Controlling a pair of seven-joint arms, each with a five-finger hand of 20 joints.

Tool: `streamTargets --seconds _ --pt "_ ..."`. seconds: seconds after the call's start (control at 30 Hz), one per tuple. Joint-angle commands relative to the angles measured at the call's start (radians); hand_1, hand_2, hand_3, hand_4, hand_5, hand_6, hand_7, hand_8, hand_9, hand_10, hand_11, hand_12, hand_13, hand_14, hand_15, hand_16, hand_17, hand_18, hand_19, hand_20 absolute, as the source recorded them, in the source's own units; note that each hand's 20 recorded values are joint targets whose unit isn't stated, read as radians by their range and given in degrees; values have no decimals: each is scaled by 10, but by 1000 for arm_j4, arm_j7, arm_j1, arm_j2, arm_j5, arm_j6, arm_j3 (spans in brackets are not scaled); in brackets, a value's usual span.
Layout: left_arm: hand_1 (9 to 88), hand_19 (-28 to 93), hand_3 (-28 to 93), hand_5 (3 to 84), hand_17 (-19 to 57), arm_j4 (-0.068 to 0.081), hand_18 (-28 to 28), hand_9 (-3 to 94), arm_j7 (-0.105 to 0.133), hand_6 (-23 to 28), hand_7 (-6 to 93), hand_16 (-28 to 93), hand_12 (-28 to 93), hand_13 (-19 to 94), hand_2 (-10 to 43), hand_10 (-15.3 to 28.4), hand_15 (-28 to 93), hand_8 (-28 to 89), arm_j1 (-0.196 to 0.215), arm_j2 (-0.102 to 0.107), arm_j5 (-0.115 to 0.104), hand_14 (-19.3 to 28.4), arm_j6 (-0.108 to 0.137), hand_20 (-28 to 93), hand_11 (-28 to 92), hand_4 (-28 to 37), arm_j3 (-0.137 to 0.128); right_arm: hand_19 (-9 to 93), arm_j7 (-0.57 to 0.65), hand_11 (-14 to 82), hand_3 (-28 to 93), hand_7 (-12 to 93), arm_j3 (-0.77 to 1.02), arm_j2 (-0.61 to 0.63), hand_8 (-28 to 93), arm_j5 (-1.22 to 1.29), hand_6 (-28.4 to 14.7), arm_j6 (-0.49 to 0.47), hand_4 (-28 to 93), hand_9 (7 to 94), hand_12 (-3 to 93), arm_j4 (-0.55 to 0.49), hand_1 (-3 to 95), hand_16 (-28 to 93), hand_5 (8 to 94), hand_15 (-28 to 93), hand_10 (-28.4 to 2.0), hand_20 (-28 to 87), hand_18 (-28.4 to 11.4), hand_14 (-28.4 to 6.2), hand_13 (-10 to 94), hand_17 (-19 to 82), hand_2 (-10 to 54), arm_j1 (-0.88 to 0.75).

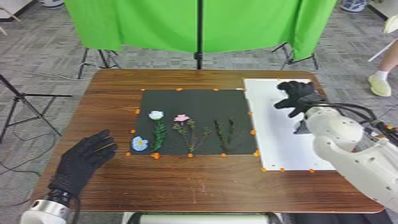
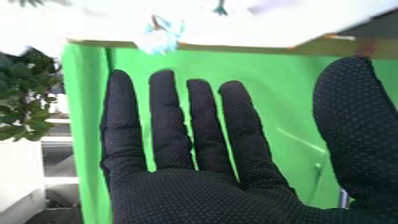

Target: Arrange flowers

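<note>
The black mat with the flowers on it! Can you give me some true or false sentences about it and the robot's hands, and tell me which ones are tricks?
1. The white flower lies on the black mat. True.
2. The blue flower on the mat lies between the white flower and the pink flower. False: the blue flower is to the left of both the white flower and the pink flower.
3. The right hand is over the black mat. False: the right hand is over the white sheet.
4. The right hand's fingers are straight. True.
5. The left hand is to the left of the mat. True.
6. The curtain is red. False: the curtain is green.
</note>
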Motion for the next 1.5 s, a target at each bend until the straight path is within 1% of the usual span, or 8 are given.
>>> streamTargets --seconds 0.03,0.37,0.57,0.7,0.9,1.13,1.27,1.5 --pt "243 493 697 375 -88 -2 207 323 -8 48 186 -6 172 245 18 129 359 -83 9 -4 0 156 3 80 239 -261 6 525 18 284 872 304 -54 -29 -162 -44 -9 4 -280 355 227 43 250 213 304 333 -96 237 -202 -81 402 121 -85 42" --pt "244 493 696 375 -88 0 207 323 -7 48 187 -5 173 246 19 129 359 -83 5 -4 -1 156 6 80 239 -262 4 670 56 370 856 390 -170 -56 -212 -85 7 111 -281 420 219 132 361 191 378 468 -96 302 -155 -37 603 234 -92 137" --pt "244 493 696 376 -88 -3 207 324 2 48 189 -5 173 245 19 128 360 -83 16 -4 -1 156 6 80 241 -261 4 716 4 268 788 591 -217 -59 -45 -99 37 209 -283 786 477 146 529 354 602 427 -27 347 -135 17 814 325 -80 160" --pt "244 494 696 375 -88 -6 207 324 7 48 188 -6 172 245 19 129 359 -84 23 -5 -1 156 8 80 240 -261 1 719 -17 245 801 569 -240 -76 -52 -100 34 248 -283 826 487 146 529 355 647 424 -21 350 -132 15 843 341 -93 183" --pt "244 494 696 375 -88 -6 207 323 10 48 186 -5 173 245 20 129 358 -83 25 -9 2 156 -2 80 239 -261 4 725 67 233 810 575 -246 -85 -50 -213 33 194 -283 824 498 86 522 379 645 419 -28 361 -135 20 827 328 -95 191" --pt "244 495 696 375 -88 -4 207 323 5 48 189 -5 173 245 20 129 359 -83 23 -8 2 156 1 81 239 -260 0 711 123 495 871 515 -142 -49 -222 -138 -7 -28 -283 439 278 19 299 195 405 621 -112 397 -162 -48 514 211 -95 127" --pt "243 494 698 375 -88 -2 207 323 1 48 188 -5 173 245 18 129 359 -83 20 -7 2 157 -5 80 239 -261 -2 692 120 422 854 462 -76 -38 -210 -117 -28 -176 -283 437 254 4 257 183 373 607 -118 396 -175 -58 500 194 -95 84" --pt "244 494 697 375 -88 0 208 323 -6 48 186 -5 173 245 19 129 359 -82 14 -4 3 156 -12 79 240 -261 -1 688 143 405 848 433 -123 -30 -192 -158 -28 -142 -283 492 255 37 252 184 398 602 -113 398 -183 -63 518 199 -95 91"
